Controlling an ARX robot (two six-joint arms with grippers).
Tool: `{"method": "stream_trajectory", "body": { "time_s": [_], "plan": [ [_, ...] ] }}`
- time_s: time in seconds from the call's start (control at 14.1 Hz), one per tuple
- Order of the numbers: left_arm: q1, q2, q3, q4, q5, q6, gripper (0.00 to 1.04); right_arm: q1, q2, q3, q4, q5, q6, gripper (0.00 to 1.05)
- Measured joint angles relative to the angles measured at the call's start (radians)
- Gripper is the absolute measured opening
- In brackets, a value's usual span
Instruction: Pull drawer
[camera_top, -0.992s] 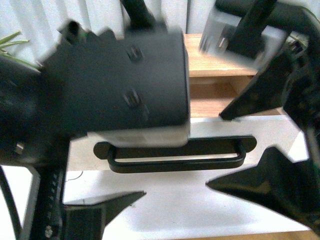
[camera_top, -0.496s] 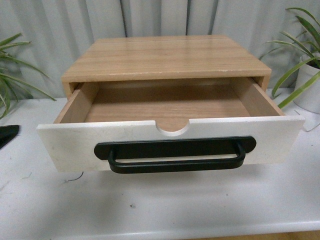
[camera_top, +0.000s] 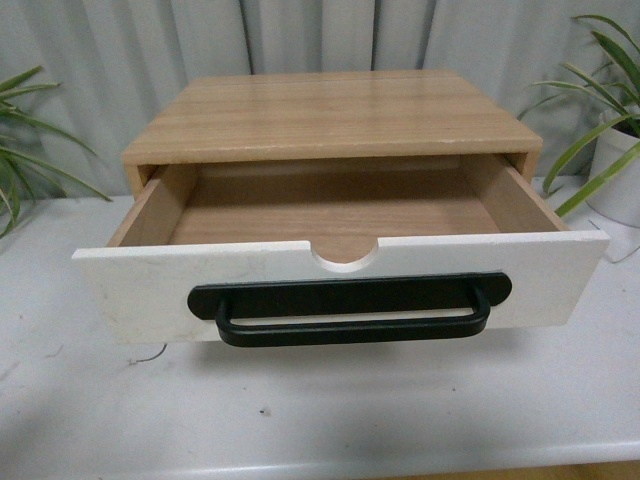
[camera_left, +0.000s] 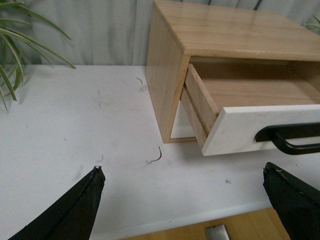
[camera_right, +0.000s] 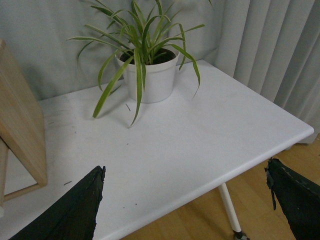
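Observation:
The drawer (camera_top: 130, 290) stands pulled far out of its light wood cabinet (camera_top: 330, 110), showing a bare wooden inside. Its white front carries a long black bar handle (camera_top: 350, 310) under a semicircular notch. Neither arm shows in the front view. In the left wrist view the drawer (camera_left: 260, 127) and its handle (camera_left: 295, 140) lie off to one side. My left gripper (camera_left: 184, 175) hangs open over the table's front edge, holding nothing. My right gripper (camera_right: 185, 172) is open too, near the table's right-hand corner, well away from the cabinet (camera_right: 20, 130).
A white table (camera_top: 330, 410) bears the cabinet. A potted plant in a white pot (camera_right: 150, 75) stands at the right; its leaves (camera_top: 600, 150) reach toward the cabinet. More leaves (camera_top: 30, 150) show at the left. Grey curtains hang behind. Wood floor lies below the table edge (camera_right: 200, 220).
Both arms, which filled the front view one second ago, have pulled back out of it. A dark tip at the left edge half a second ago is gone. The drawer stays open.

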Motion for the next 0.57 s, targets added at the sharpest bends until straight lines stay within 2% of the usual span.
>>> {"method": "stream_trajectory", "body": {
  "time_s": [0.07,0.14,0.21,0.28,0.35,0.5,0.57],
  "plan": [
    [0.0,-0.003,0.0,0.002,0.0,-0.006,0.98,0.0,0.0,0.0,0.001,0.0,0.007,0.98],
    [-0.033,-0.03,-0.043,0.143,-0.096,0.008,0.91,-0.049,-0.019,-0.039,0.129,-0.138,-0.01,0.91],
    [-0.116,-0.117,-0.1,0.226,-0.231,0.026,0.73,-0.013,-0.083,-0.096,0.197,-0.313,-0.038,0.73],
    [-0.133,-0.163,-0.095,0.146,-0.272,0.03,0.59,0.02,-0.095,-0.108,0.195,-0.384,-0.056,0.58],
    [-0.142,-0.256,-0.114,0.073,-0.31,0.031,0.46,0.01,-0.118,-0.124,0.19,-0.371,-0.058,0.46],
    [-0.185,-0.282,-0.112,0.078,-0.347,0.031,0.35,0.008,-0.132,-0.134,0.182,-0.371,-0.058,0.35],
    [-0.294,-0.308,-0.127,0.076,-0.447,0.032,0.23,0.008,-0.152,-0.145,0.174,-0.372,-0.058,0.22]
  ]
}}
